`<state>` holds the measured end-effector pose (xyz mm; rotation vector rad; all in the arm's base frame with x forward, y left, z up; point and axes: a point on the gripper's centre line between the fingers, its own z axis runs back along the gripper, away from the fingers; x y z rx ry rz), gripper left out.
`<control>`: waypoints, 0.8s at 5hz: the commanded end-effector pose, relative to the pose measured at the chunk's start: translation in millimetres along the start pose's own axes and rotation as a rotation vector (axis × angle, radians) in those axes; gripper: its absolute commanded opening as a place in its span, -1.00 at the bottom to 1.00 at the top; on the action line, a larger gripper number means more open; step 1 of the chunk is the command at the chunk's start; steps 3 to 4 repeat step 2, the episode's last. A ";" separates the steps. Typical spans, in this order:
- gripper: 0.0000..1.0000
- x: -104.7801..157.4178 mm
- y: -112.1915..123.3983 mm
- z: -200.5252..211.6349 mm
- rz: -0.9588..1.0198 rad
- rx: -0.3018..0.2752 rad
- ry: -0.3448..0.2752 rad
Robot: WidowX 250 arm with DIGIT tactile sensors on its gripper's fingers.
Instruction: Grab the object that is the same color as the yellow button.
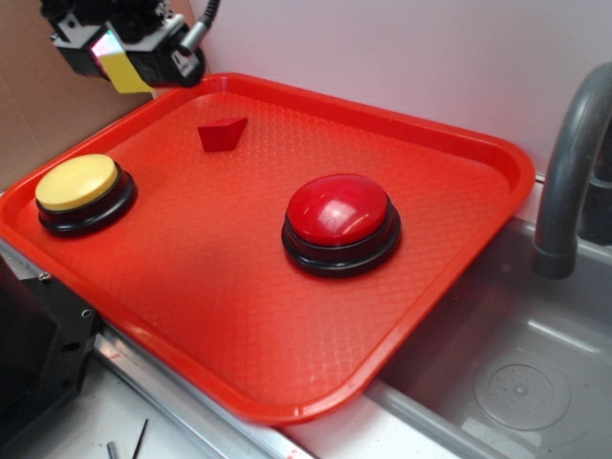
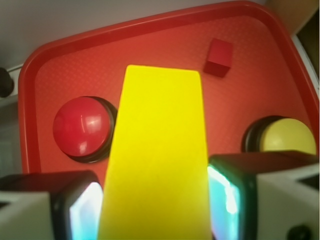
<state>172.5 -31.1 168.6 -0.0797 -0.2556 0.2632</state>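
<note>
You've basically got it: the yellow block point(image 2: 157, 155) sits clamped between the gripper point(image 1: 129, 59) pads, jaws clenched on it, lifted clear of the red tray point(image 1: 459, 143) above its far-left corner. Little seems left, maybe just hold. Arm's up high, wrist cam looking down over the tray. Yellow button point(image 1: 81, 191) is by the left edge, red button point(image 1: 339, 220) approx. mid-tray, red wedge point(image 1: 222, 133) near the far edge. Grip depth hard to judge, wrist view's blurry.

Pale wall point(image 1: 402, 57) behind; grey sink point(image 1: 516, 373) alongside.
</note>
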 end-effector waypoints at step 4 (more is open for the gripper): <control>-1.00 14.3 32.2 8.4 0.100 0.064 0.026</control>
